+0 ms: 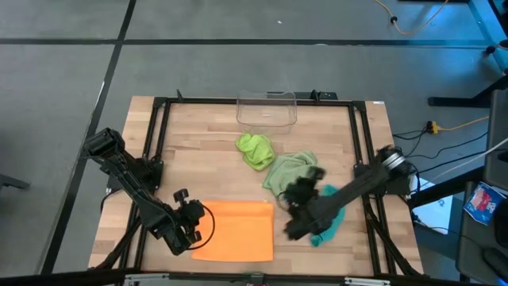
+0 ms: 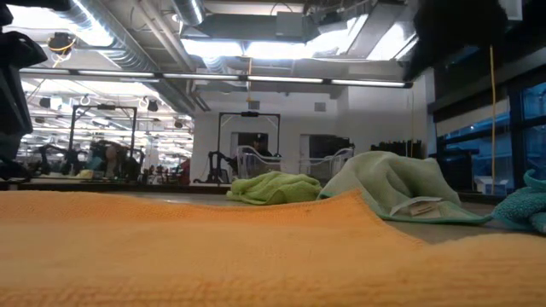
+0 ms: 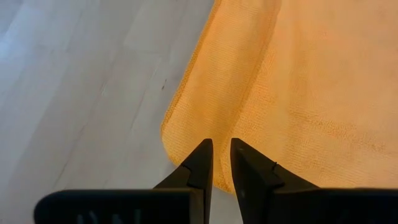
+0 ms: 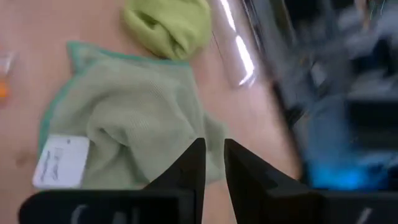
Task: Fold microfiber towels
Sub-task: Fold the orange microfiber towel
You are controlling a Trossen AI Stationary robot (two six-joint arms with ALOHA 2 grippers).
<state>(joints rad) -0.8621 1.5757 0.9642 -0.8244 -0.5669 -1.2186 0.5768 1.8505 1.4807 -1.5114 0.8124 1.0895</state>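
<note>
The orange towel [image 1: 234, 230] lies flat at the table's near middle, as a rectangle; it fills the low view's foreground [image 2: 213, 256]. My left gripper [image 1: 194, 222] is slightly open over its left edge [image 3: 186, 106]. The lime green towel [image 1: 255, 149] lies crumpled near the bin. The pale sage towel [image 1: 290, 173] lies bunched right of centre, with its white tag [image 4: 59, 162] showing. The teal towel [image 1: 329, 218] lies partly under my right arm. My right gripper [image 1: 294, 213] is slightly open and empty, above the sage towel. My left gripper's slightly open fingers [image 3: 205, 155] stand over the orange towel's left edge near a rounded corner [image 3: 169, 134], coming from the table's left and slanting down. The towel lies flat under them. I cannot tell whether they touch it.
A clear plastic bin [image 1: 267, 110] stands at the table's far middle. Black frame rails [image 1: 159, 143] run along the table's left, right and far sides. Bare wood shows left of the orange towel [image 3: 74, 93] and at the table's far left.
</note>
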